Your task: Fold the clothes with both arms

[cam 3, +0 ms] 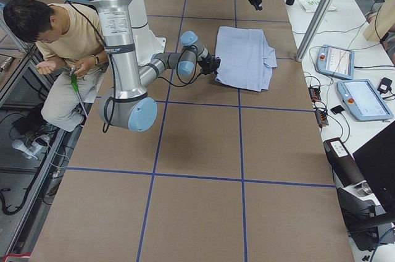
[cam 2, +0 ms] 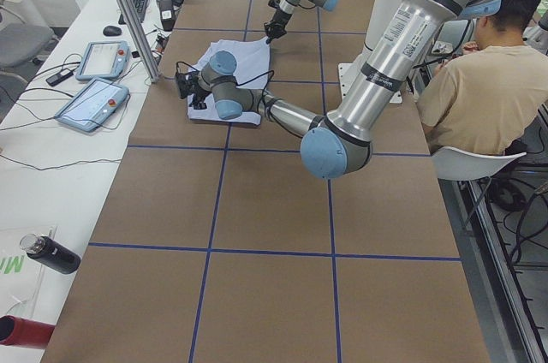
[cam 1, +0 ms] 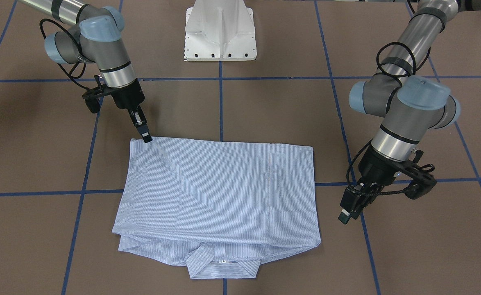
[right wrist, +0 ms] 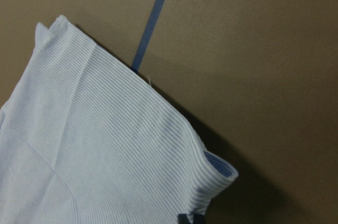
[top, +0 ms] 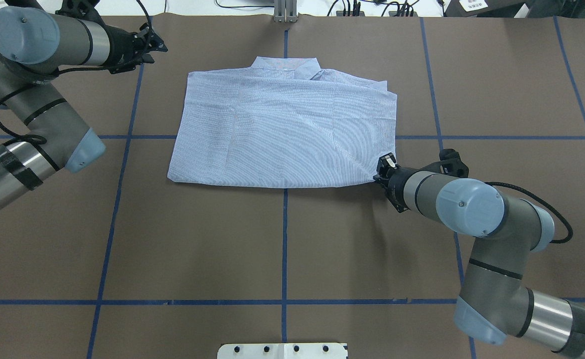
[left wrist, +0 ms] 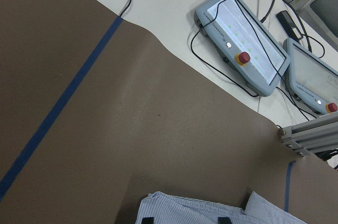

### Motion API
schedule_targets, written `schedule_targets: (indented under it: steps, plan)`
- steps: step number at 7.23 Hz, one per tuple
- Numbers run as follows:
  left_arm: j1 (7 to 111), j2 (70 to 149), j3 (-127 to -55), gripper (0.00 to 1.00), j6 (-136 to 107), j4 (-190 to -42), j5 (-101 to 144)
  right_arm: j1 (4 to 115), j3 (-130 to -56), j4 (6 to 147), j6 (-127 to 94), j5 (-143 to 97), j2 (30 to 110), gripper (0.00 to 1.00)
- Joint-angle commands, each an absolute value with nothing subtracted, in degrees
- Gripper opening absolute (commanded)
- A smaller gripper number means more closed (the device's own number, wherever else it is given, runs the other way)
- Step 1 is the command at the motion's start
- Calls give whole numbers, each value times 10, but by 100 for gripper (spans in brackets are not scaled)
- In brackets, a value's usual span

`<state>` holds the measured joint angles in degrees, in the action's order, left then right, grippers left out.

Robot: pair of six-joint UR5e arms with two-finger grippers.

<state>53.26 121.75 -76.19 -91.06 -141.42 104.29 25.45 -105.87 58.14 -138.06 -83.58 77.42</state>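
A brown table, marked into squares by blue tape lines, has two silver-grey robot arms reaching over it. A light blue shirt with fine white stripes lies flat near the middle of the table, folded into a rough rectangle. Its collar lies at the far edge, away from the robot's white pedestal base. A small white neck label shows inside the collar. An under-layer of cloth peeks out along the far edge of the fold.

The right arm stretches low across the table to the shirt's near right corner. The right gripper has its black jaws pressed together on that corner, pinching the cloth. The right wrist view shows the corner raised a little off the table, with a shadow under it.

The left arm is bent round at the far left. The left gripper hangs above bare table just off the shirt's left edge, toward its far end, and is not touching the cloth. In the left wrist view its two fingertips stand spread apart, aimed toward the collar end of the shirt.

Beyond the table's far edge, two teach pendants with red buttons lie on a white bench. A person in a tan top sits behind the robot
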Motion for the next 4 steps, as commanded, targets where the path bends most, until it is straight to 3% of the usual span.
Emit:
schedule_targets:
  steps: [1,3,4]
  plan:
    - [532,1218,-764,50,-911,-1414,1043,193,-1137,598,-1383,-837,821,0]
    - [531,1218,-782,50,-913,-1414,1049,68,-1236,734,-1383,-838,837,0]
    - [522,1183,-828,50,-921,-1414,1051,3,-1255,772,-1383,-837,835,0]
